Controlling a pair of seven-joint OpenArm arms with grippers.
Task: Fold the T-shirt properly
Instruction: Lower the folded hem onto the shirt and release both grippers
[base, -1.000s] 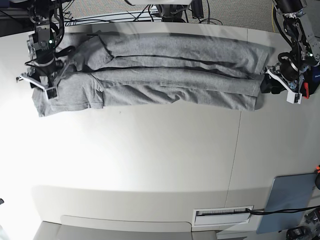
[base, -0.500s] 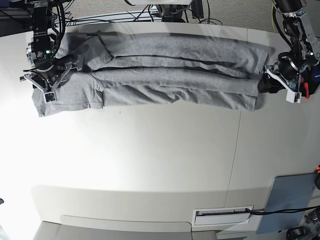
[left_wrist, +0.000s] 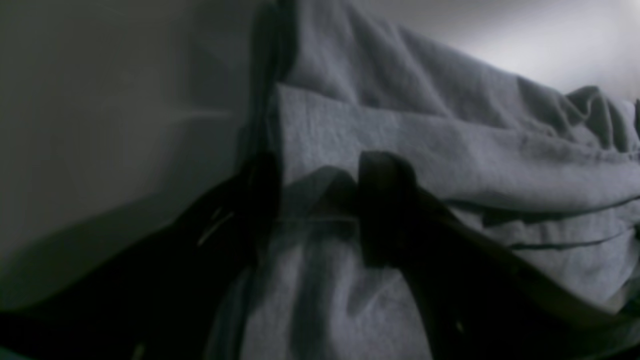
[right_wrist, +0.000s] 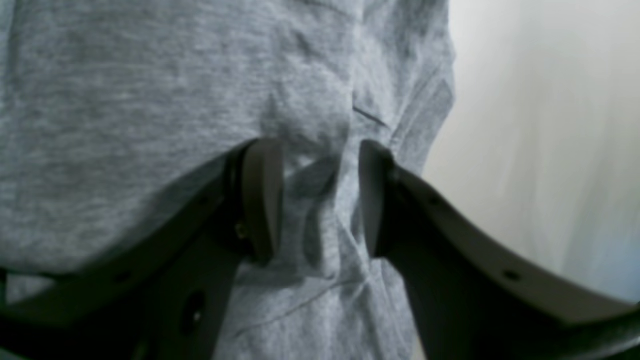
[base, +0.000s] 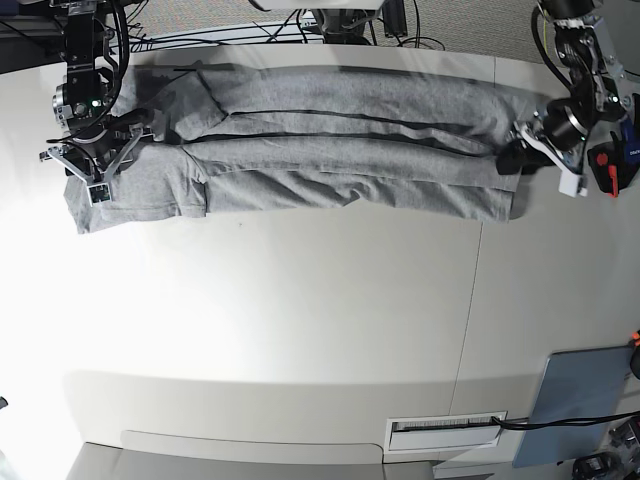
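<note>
Two arms work at opposite ends of the T-shirt (base: 340, 140), which lies stretched in long lengthwise folds across the far part of the white table (base: 320, 320). The right gripper (right_wrist: 312, 197) stands over the sleeve end, jaws partly apart, with a puckered ridge of grey cloth rising between its fingers (right_wrist: 262, 200); whether the pads pinch that ridge I cannot tell. The left gripper (left_wrist: 320, 210) sits at the hem end with jaws partly open, one finger over the folded edge and the other beside it on the table.
</note>
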